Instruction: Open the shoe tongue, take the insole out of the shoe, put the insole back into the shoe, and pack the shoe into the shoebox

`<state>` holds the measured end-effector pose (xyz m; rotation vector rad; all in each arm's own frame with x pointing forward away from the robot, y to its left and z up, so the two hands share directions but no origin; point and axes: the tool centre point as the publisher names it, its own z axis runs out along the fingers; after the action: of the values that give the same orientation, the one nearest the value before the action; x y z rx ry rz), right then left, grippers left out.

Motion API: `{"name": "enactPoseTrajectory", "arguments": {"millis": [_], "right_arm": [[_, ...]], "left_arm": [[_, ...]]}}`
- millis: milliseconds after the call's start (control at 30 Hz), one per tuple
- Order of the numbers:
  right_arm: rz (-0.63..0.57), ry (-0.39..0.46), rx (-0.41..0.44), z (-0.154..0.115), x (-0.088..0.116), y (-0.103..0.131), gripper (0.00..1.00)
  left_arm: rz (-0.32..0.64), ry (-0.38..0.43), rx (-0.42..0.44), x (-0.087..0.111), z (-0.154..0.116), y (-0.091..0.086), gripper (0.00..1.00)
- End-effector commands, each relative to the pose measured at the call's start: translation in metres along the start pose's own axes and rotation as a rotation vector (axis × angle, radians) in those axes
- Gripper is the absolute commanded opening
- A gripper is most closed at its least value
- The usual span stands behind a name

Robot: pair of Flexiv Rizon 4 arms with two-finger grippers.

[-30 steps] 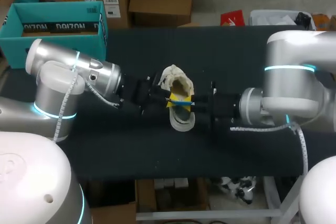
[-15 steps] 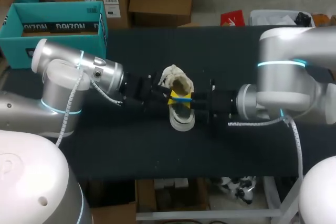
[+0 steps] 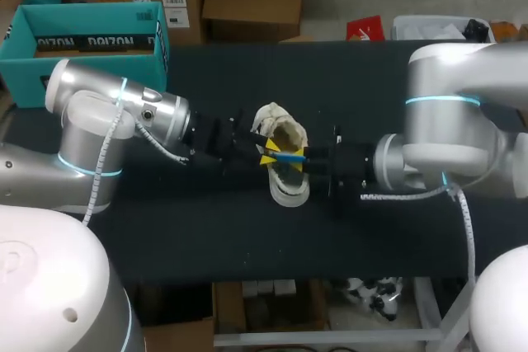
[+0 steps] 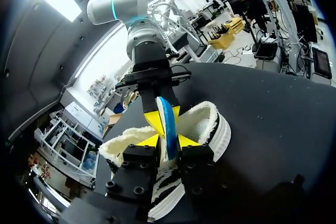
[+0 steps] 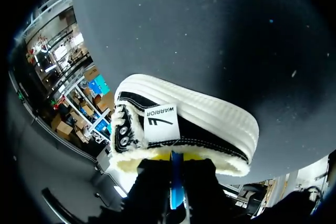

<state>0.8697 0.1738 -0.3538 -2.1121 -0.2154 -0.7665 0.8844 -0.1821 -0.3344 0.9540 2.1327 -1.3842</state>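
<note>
A white fleece-lined shoe with a black upper lies in the middle of the black table. Over its opening a thin blue insole stands on edge. My right gripper comes in from the right and is shut on the insole, with the shoe just ahead of its fingers. My left gripper faces it from the left. In the left wrist view the insole stands between the left gripper's slightly parted yellow tips, the shoe below. The teal shoebox sits open at the back left.
The shoebox's front wall stands close behind my left arm's elbow. Bare black table lies in front of the shoe and at the back right. The table's front edge runs well below the shoe.
My left gripper's fingers have parted a little and it has drawn back slightly to the left. My right gripper still holds the insole over the shoe, which has barely moved.
</note>
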Motion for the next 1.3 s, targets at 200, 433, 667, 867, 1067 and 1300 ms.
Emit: {"name": "enactPoseTrajectory", "arguments": {"millis": [200,433,667,867,1067,1300], "right_arm": [[-0.006,-0.005,0.002,0.000,-0.003,-0.008,0.00],[-0.037,0.003,-0.029,-0.010,-0.010,-0.027,0.56],[-0.057,0.004,-0.070,-0.019,-0.016,-0.042,0.14],[-0.043,-0.004,-0.083,-0.020,-0.016,-0.038,0.00],[-0.024,-0.024,-0.071,-0.011,-0.012,-0.026,0.00],[0.000,-0.039,-0.074,-0.003,-0.005,-0.009,0.00]], "left_arm": [[-0.006,0.009,-0.008,0.005,0.009,-0.001,0.00],[-0.006,0.006,-0.006,0.006,0.008,-0.002,0.00],[-0.010,0.002,-0.007,0.007,0.007,-0.003,0.00],[-0.012,0.002,-0.005,0.007,0.008,-0.003,0.00],[-0.020,0.004,-0.006,0.007,0.011,0.001,0.00],[-0.051,0.007,-0.002,0.006,0.014,0.009,0.16]]}}
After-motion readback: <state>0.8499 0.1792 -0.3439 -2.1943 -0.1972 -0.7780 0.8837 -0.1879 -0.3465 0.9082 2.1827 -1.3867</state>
